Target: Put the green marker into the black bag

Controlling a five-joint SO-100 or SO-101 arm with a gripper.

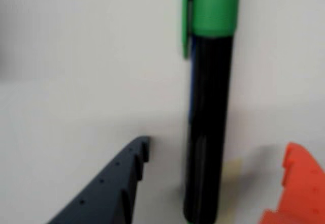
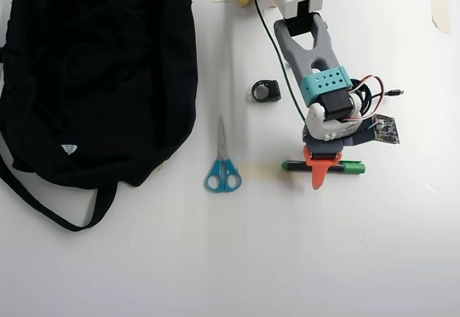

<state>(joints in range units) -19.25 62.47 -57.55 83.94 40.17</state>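
on the white table [image 2: 402,259], gripper [image 1: 213,183] jaws spread (empty) astride green marker [image 2: 348,166], black bag [image 2: 100,72] well apart

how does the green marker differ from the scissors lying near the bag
The green marker lies crosswise in the overhead view; the scissors lie lengthwise, blades pointing up the picture. The marker has a dark barrel with a green cap; the scissors have grey blades and blue handles. The marker sits under the gripper, between its open jaws; the scissors lie clear of it, closer to the black bag. Both rest flat on the white table and look similar in length.
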